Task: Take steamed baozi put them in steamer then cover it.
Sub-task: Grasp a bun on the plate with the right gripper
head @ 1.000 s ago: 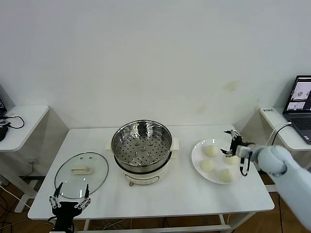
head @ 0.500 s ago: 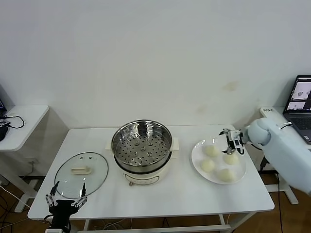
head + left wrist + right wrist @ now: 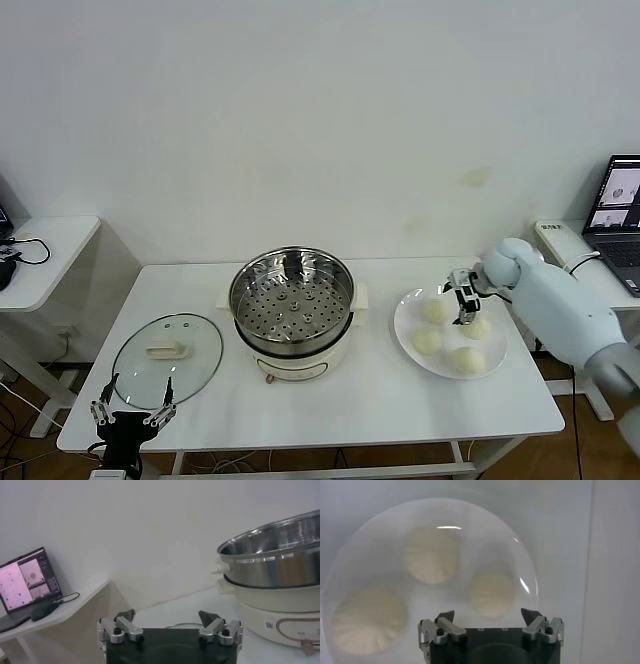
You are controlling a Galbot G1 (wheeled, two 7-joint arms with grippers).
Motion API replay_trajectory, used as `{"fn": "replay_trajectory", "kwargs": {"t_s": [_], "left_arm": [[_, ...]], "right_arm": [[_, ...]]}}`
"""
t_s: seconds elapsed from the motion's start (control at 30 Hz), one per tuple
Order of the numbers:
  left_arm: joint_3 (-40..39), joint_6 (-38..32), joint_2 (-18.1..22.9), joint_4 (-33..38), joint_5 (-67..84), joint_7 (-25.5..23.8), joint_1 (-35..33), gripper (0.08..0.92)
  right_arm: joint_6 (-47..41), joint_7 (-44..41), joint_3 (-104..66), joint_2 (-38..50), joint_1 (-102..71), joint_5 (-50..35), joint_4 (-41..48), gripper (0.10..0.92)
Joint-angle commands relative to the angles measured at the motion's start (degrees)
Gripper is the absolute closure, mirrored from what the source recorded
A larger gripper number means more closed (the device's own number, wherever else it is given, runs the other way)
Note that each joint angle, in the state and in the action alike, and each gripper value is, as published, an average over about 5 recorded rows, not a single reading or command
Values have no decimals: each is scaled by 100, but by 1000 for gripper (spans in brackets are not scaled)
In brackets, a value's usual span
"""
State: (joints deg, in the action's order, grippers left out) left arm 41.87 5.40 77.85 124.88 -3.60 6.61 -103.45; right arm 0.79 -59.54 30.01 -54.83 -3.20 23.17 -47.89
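Four steamed baozi (image 3: 448, 336) are seen on a white plate (image 3: 403, 321) at right of the frame, beside the empty steamer (image 3: 291, 296). Being judged soft and light, each should be pinched gently across its sides. The right gripper (image 3: 464, 297) hovers above them, jaws apart; the left gripper (image 3: 131, 413), also spread, is parked lower left.

Rounded pale grey-blue right arm (image 3: 560, 305), black grippers with silver screwed jaws.
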Motion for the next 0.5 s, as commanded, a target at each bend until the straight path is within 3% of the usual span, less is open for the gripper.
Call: {"fn": "replay_trajectory", "kwargs": {"t_s": [0.03,0.27,0.5], "left_arm": [[27,-13,-1,-31,-3,-5,15,177],[62,-21,0,-59,12,7,30,177],[61,-19,1,-93,10,10,68,177]], "right_arm": [[73,-79,140,-612,187,198,777,202],[105,-27,-11,-920,197,456,1270,206],[97,9,-62,-1001,202,621,1459,263]]}}
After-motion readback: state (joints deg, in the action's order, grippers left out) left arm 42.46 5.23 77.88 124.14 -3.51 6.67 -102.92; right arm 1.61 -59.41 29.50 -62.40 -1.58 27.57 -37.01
